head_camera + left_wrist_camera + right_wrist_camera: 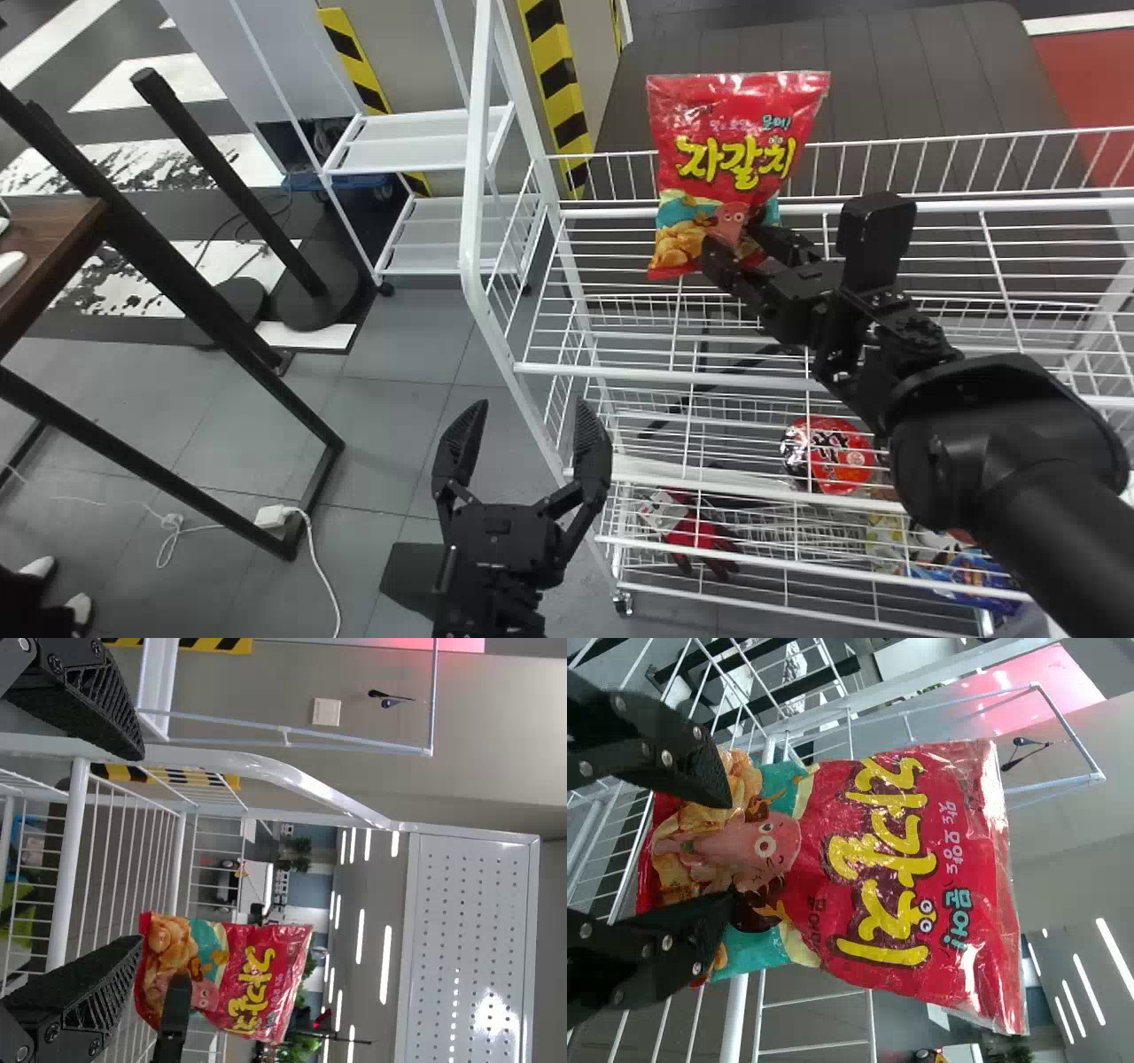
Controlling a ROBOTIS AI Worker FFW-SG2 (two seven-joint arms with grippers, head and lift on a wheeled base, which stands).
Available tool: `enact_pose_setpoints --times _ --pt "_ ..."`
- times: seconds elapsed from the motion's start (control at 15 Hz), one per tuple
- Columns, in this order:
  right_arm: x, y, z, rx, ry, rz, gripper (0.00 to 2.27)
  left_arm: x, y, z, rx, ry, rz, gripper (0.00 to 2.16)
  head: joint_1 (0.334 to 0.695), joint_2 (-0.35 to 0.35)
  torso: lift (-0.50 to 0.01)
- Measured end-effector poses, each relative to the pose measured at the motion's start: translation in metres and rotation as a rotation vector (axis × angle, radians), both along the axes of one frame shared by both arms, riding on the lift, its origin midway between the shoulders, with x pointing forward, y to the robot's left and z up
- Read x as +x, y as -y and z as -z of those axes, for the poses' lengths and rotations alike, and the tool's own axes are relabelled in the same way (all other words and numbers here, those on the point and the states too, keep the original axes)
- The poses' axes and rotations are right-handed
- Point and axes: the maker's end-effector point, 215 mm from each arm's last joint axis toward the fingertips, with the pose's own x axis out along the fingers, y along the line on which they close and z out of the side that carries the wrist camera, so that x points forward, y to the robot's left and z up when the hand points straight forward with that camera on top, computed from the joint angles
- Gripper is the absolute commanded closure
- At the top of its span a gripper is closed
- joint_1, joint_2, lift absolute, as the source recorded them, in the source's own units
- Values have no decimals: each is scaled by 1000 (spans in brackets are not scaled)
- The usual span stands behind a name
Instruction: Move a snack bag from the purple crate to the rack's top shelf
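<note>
- Grey tiled floor (399, 354) under white wire rack (479, 177).
- Snack bag (735, 159): upright over top shelf (620, 374), lower end between right tool's (733, 244) part-closed fingers.
- Left tool (532, 409): wide open, empty.

Korean txt on 1 snack bag (731, 173); prob. some on red pkg (833, 456).

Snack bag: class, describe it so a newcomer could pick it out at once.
Find the white wire rack, then the right hand at its upper level. That hand is letting go of the upright red snack bag; unlike the round red package lower down, it has yellow lettering and a pink cartoon creature.
</note>
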Motion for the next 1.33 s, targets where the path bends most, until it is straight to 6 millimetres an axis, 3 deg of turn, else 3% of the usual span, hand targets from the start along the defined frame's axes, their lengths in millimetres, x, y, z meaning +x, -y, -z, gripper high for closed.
enact_pose_setpoints --times 0.27,0.47,0.6,0.87,1.0,1.13,1.2,1.33 --pt "-8 -4 -2 14 20 -2 120 0 -3 1 5 -1 -3 76 695 287 1" --pt "-29 -19 -13 24 60 -23 120 0 -7 2 9 -4 -10 76 695 316 1" --pt "-45 -32 -33 54 96 -38 120 -1 -11 -2 13 15 -16 76 695 337 1" --pt "-50 -41 -72 101 123 -41 120 -3 -14 -11 17 46 -18 76 695 350 1" --pt "-60 -44 -105 142 157 -22 120 -2 -14 -13 17 49 -18 76 695 350 1" --pt "-71 -27 -116 144 144 -8 124 -3 -15 -13 17 49 -19 90 695 350 1" --pt "-75 -7 -112 119 129 2 124 -2 -15 -13 18 49 -19 87 695 332 1" --pt "-86 53 -111 55 134 62 124 -1 -13 -14 15 51 -16 80 695 262 1"
